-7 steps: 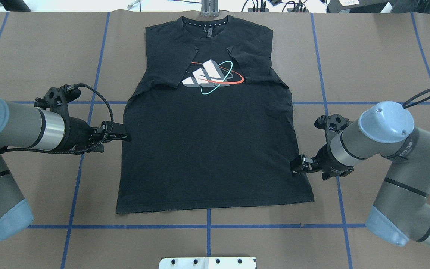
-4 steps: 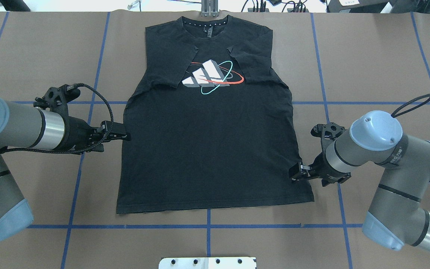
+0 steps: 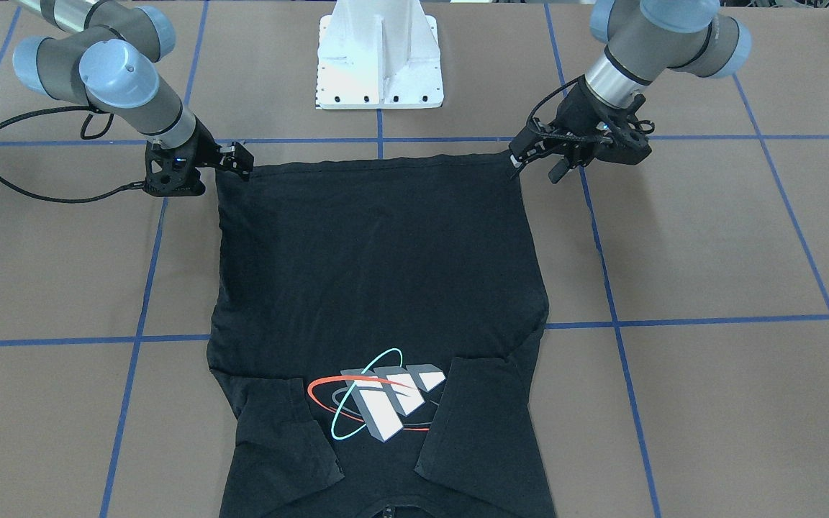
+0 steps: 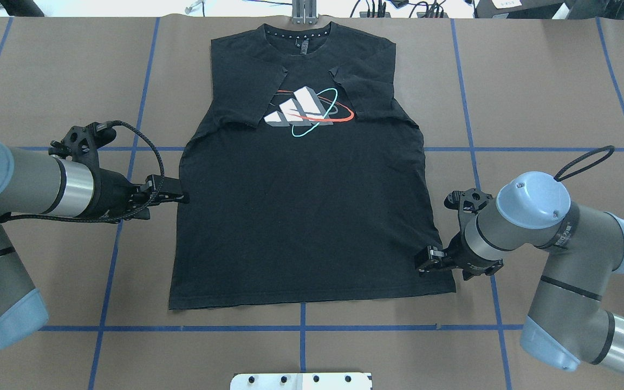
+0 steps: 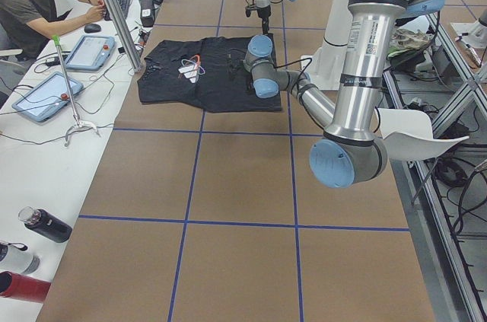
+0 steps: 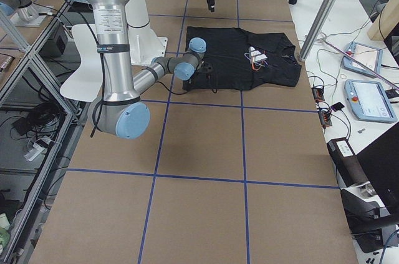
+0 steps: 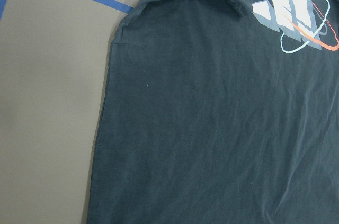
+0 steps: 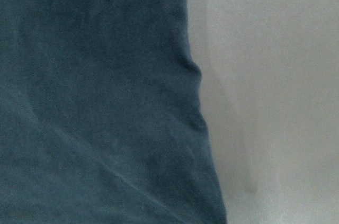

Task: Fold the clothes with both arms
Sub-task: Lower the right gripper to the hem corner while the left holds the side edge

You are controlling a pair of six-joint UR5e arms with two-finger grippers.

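Observation:
The black T-shirt [image 4: 301, 216] lies flat on the brown table, print up, with both sleeves folded in over the chest; it also shows in the front view [image 3: 378, 273]. My left gripper [image 4: 174, 195] hovers at the shirt's left side edge, jaws open and empty; it is at the right in the front view [image 3: 533, 162]. The left wrist view shows the shirt [image 7: 212, 118] from above. My right gripper [image 4: 424, 260] is open at the shirt's right edge just above the hem corner [image 3: 242, 162]. Its wrist view shows the cloth edge [image 8: 95, 102] very close.
The white pedestal base [image 3: 378, 57] stands at the near table edge, behind the hem. Blue tape lines [image 4: 301, 327] grid the table. A metal clamp [image 4: 302, 13] sits beyond the collar. An operator [image 5: 38, 2] sits at a side desk with tablets.
My right arm has moved back along the shirt's right edge toward the hem corner. The left arm has barely moved. The shirt lies as before.

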